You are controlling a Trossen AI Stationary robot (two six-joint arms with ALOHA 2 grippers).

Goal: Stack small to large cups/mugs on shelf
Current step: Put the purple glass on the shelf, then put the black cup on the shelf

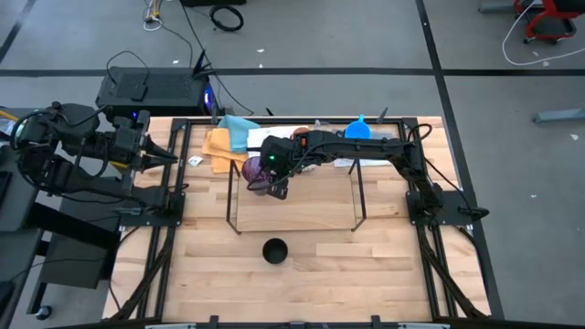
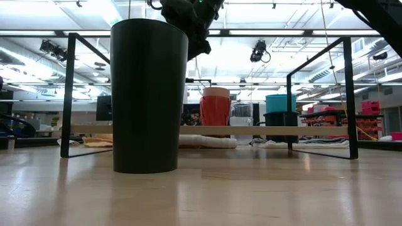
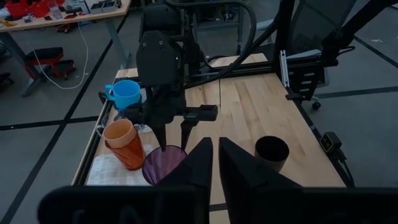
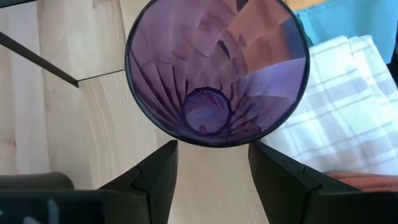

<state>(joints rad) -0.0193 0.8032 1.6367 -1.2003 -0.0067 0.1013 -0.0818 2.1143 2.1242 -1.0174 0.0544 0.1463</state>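
Note:
A purple ribbed cup (image 4: 214, 68) stands upright, mouth up, on the wood beside a checked towel (image 4: 348, 106), near the far left corner of the black rod shelf (image 1: 356, 196). My right gripper (image 3: 175, 135) hangs open just above the cup's rim, fingers slanting down; whether it touches the cup I cannot tell. An orange cup (image 3: 123, 143) and a blue mug (image 3: 126, 94) stand behind. A black cup (image 1: 274, 250) stands alone toward the near edge. My left gripper (image 3: 216, 144) is shut and empty, drawn back over the table's left edge.
Yellow and teal cloths (image 1: 228, 139) lie at the far edge behind the shelf. In the low view the black cup (image 2: 149, 94) stands close in front, with the shelf's uprights (image 2: 69, 94) behind it. Bare wood lies along the near side (image 1: 366, 274).

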